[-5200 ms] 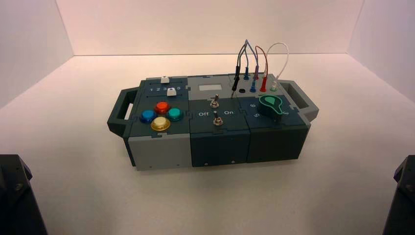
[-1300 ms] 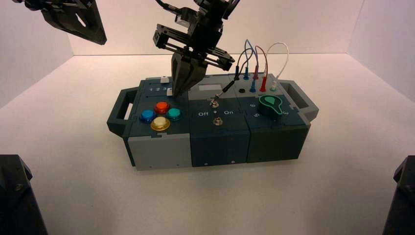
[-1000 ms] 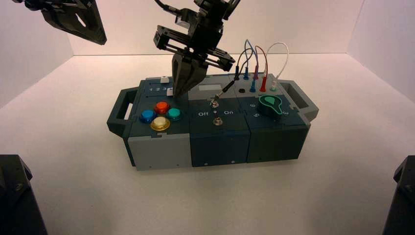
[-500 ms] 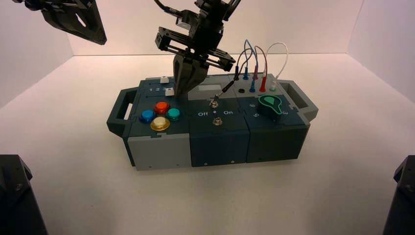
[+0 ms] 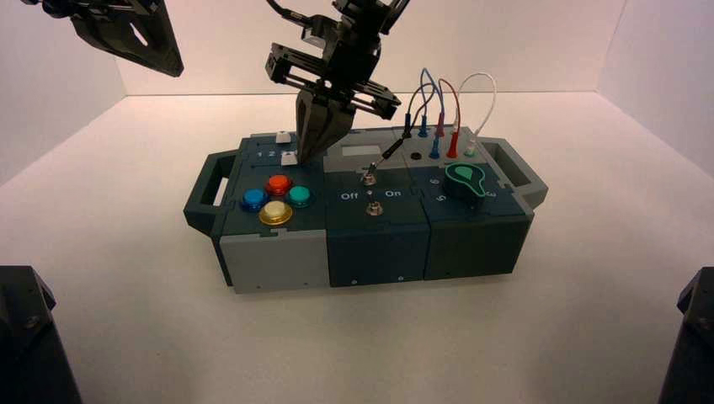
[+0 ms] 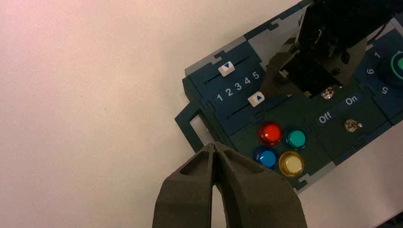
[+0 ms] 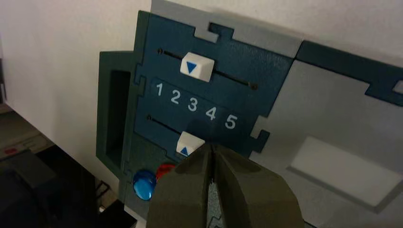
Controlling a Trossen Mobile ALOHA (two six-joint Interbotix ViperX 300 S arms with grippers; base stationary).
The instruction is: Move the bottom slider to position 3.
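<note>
The bottom slider (image 7: 190,144) is a white cap with a blue arrow, standing about level with the digit 3 (image 7: 192,104). It also shows in the high view (image 5: 290,157) and the left wrist view (image 6: 256,99). My right gripper (image 7: 211,147) is shut, with its tips against the cap's side nearer digits 4 and 5. In the high view it (image 5: 305,155) reaches down onto the box's left rear panel. My left gripper (image 6: 216,146) is shut and empty, held high above the table left of the box (image 5: 135,34).
The twin top slider (image 7: 196,68) sits above the digit row. Red (image 5: 279,183), blue (image 5: 253,199), yellow (image 5: 275,212) and teal (image 5: 299,196) buttons lie in front. Two toggle switches (image 5: 369,177), a green knob (image 5: 466,179) and wires (image 5: 438,109) stand to the right.
My right gripper came down onto the slider panel and pushed the bottom slider cap a little to the left. The left arm came down to the upper left and has held still since.
</note>
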